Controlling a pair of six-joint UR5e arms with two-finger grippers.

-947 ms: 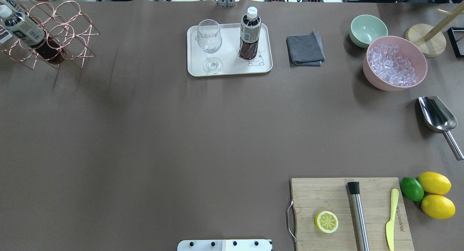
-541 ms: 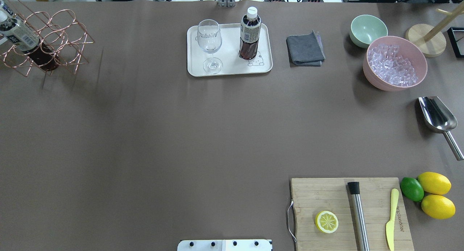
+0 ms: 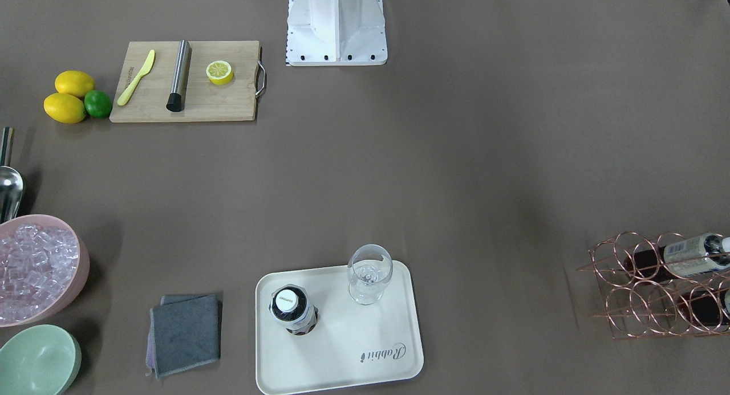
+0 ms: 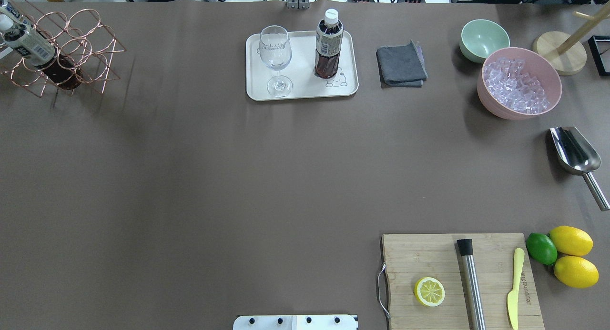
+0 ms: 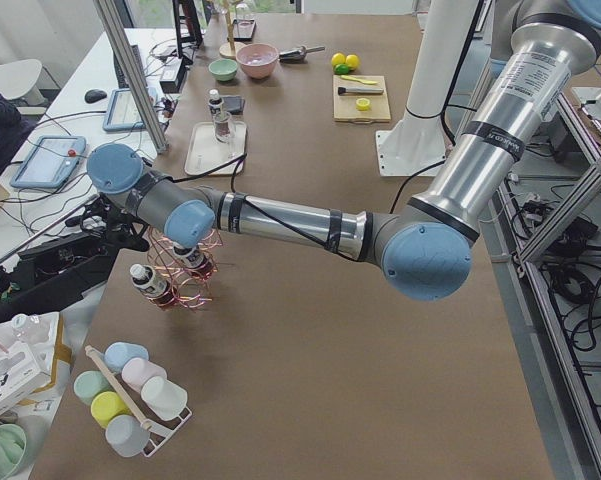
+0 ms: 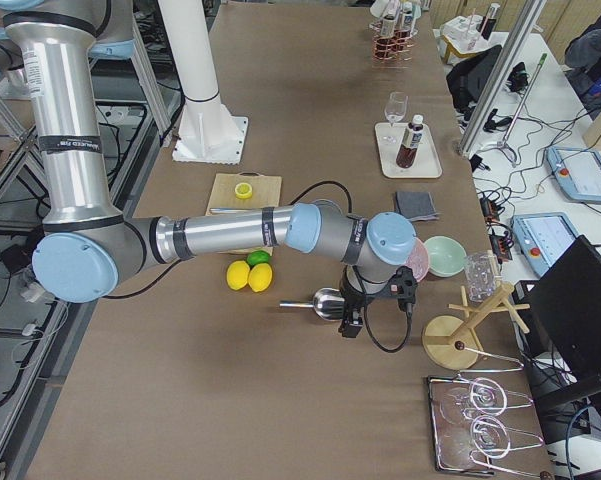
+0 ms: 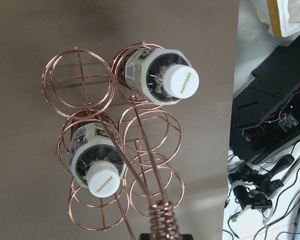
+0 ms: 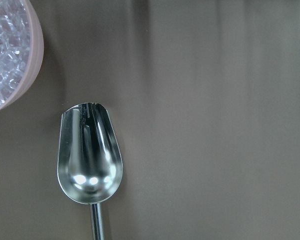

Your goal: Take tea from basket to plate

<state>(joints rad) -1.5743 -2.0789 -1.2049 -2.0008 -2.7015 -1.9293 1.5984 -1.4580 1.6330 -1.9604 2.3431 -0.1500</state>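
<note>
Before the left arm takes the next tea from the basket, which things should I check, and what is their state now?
1. Tea in the basket: ok, a bottle and a second bottle sit in its rings.
2. Room on the plate: ok, bare surface beside the delivered bottle and the glass.
3. Left gripper open: not ok, it is closed on the basket's handle.
4. Handle clear of caps: not ok, its wires pass close by the second bottle's cap.
5. Right gripper out of the way: ok, it hangs over the scoop, far from the plate.
</note>
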